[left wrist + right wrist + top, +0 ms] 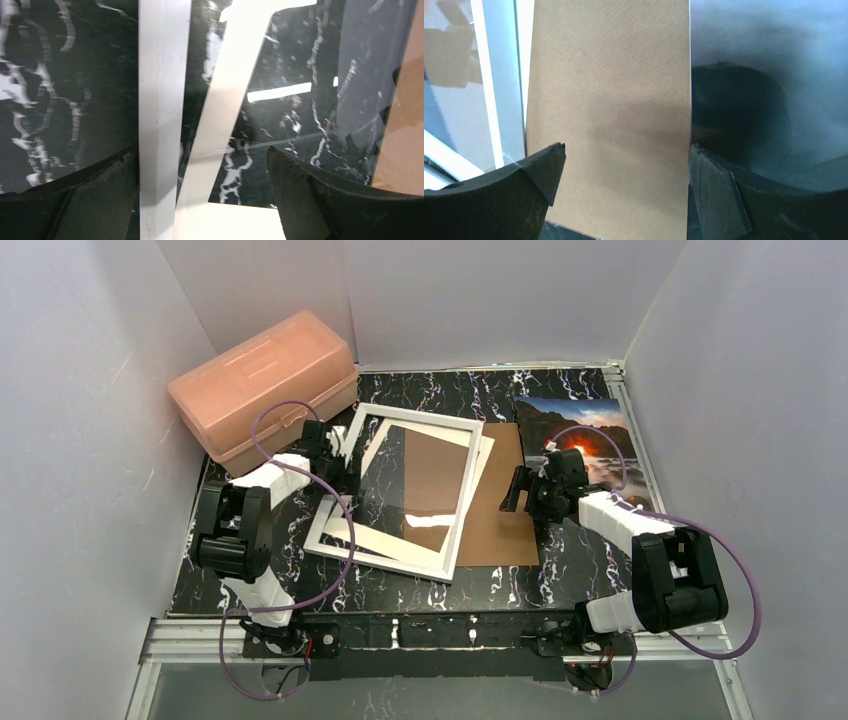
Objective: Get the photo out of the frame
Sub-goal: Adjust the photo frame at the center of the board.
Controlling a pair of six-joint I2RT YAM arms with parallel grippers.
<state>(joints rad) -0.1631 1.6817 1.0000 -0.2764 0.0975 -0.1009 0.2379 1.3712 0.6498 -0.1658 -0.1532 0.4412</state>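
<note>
**Photo lies free of the frame; both pincers wide and empty**

Photo (600, 422) rests flat on the surface (560, 570) at about 2 to 3 o'clock in the top view, picture side up. Its near left corner is hidden under the right arm. The frame (420, 416) sits at the centre, askew, with its white mat (487, 455) peeking out at its 3 o'clock side. The brown backing board (505, 510) lies between the frame and the photo. A pink box (265, 385) stands at 10 o'clock.

The left pincer (335, 455) hovers at the frame's 9 o'clock edge. Its wrist view shows the jaws spread wide with the white rail (160, 125) between them, unpinched. The right pincer (522, 490) hangs over the seam where board meets photo. It too is fully spread and holds nothing.

By my reading the photo is already out, so the extraction step looks finished. What remains is probably for both arms to lift straight up and draw back. The left should clear the rail without dragging it, and the right should not brush the glossy print.
</note>
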